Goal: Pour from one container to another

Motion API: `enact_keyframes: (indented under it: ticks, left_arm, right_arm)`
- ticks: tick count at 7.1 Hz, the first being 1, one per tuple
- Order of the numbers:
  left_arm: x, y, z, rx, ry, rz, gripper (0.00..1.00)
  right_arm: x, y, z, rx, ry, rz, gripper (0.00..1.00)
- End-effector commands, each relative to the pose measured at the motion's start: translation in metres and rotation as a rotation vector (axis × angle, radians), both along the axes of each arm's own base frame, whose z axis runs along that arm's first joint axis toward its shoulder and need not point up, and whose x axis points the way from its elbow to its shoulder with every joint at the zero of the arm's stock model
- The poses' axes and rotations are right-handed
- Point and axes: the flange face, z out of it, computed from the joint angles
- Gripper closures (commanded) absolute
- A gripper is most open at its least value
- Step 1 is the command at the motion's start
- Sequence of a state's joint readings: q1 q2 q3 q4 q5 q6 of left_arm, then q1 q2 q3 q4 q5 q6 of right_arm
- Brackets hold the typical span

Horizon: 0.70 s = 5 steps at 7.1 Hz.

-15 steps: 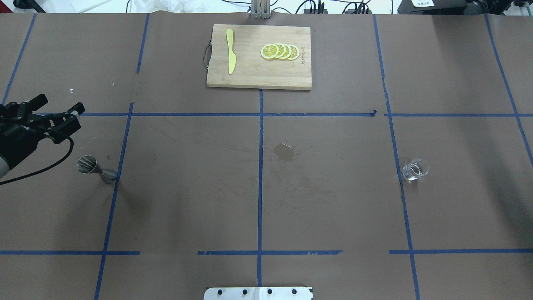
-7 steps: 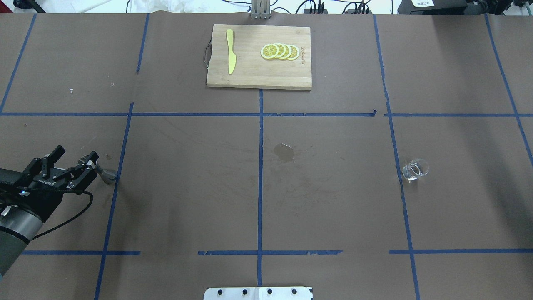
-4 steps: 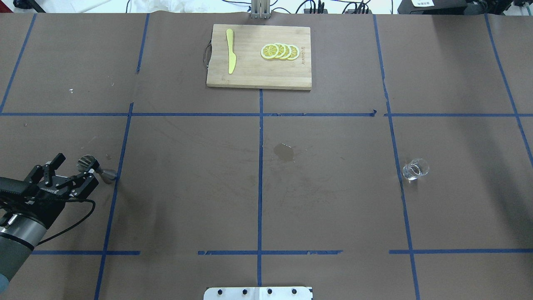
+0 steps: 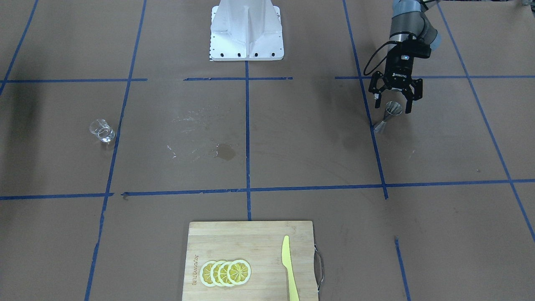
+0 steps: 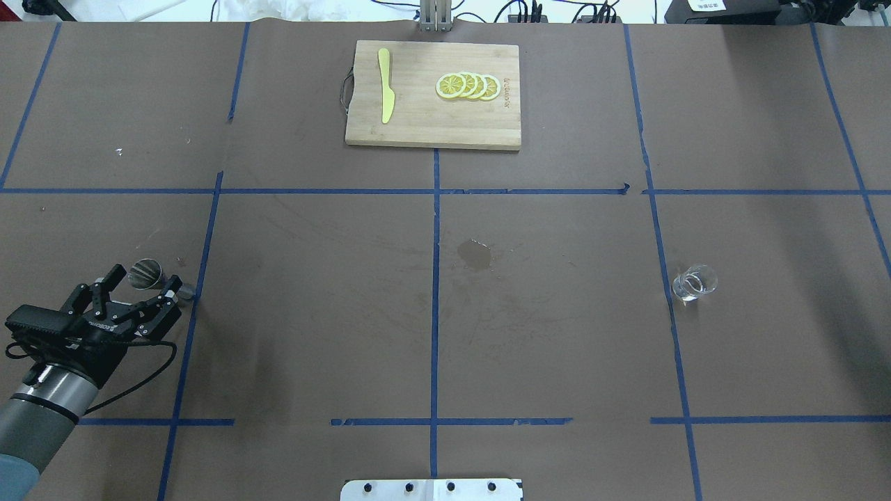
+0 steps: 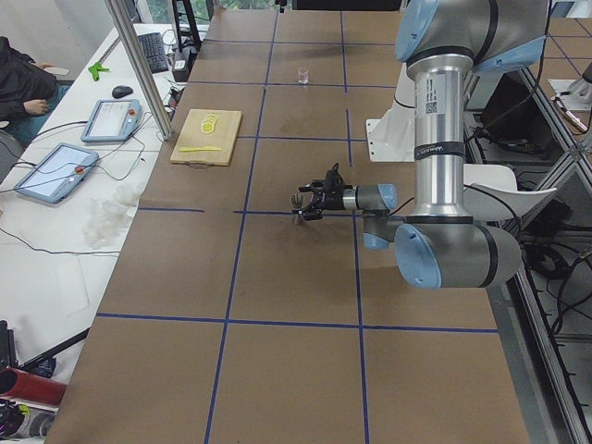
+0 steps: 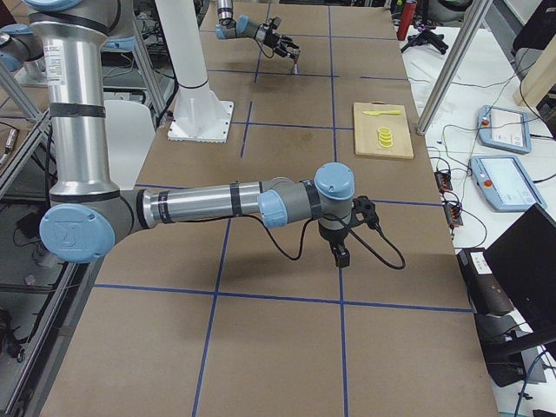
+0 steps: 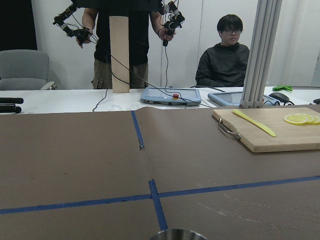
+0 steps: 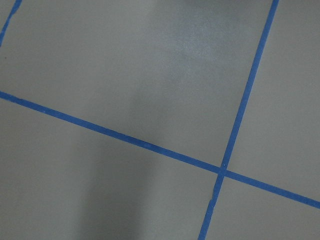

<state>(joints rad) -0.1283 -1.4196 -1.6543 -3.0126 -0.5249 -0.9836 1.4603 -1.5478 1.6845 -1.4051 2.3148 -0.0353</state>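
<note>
The silver metal jigger (image 5: 146, 273) stands upright on the table's left side, also seen in the front view (image 4: 391, 112). My left gripper (image 5: 145, 284) is open and level with it, one finger on each side, neither visibly touching. In the front view this gripper (image 4: 393, 103) straddles the jigger's upper cone. The left wrist view shows only the jigger's rim (image 8: 177, 234) at the bottom edge. The clear glass cup (image 5: 694, 282) stands alone far to the right (image 4: 101, 130). My right gripper (image 7: 341, 254) points down at bare table in the exterior right view only; I cannot tell its state.
A wooden cutting board (image 5: 418, 125) with a yellow knife (image 5: 385, 87) and lemon slices (image 5: 468, 86) lies at the far middle. A wet stain (image 5: 475, 254) marks the centre. The robot's base plate (image 5: 431, 489) is at the near edge. People (image 8: 225, 55) are beyond the table.
My left gripper swung from behind the jigger toward the near edge, then slid right until its open fingers came around the jigger. The jigger and cup have not moved.
</note>
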Motion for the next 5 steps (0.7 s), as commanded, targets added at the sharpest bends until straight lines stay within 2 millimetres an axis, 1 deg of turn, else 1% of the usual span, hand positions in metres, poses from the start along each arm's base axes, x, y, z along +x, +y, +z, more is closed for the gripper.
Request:
enact_keyframes:
  ticks: [1, 3, 4, 5]
  left_arm:
    - [0.007, 0.0, 0.009, -0.003, -0.015, 0.004, 0.0]
    - [0.01, 0.0, 0.018, -0.006, -0.035, 0.01, 0.0]
    - [0.02, -0.002, 0.025, -0.008, -0.045, 0.01, 0.01]
    - [0.032, -0.003, 0.025, -0.008, -0.045, 0.011, 0.04]
  right_arm:
    - [0.0, 0.0, 0.0, 0.0, 0.0, 0.0, 0.0]
    - [0.0, -0.001, -0.001, 0.001, 0.001, 0.001, 0.0]
    - [0.0, -0.001, -0.001, 0.001, 0.0, 0.0, 0.0]
    - [0.0, -0.001, -0.001, 0.001, 0.0, 0.0, 0.0]
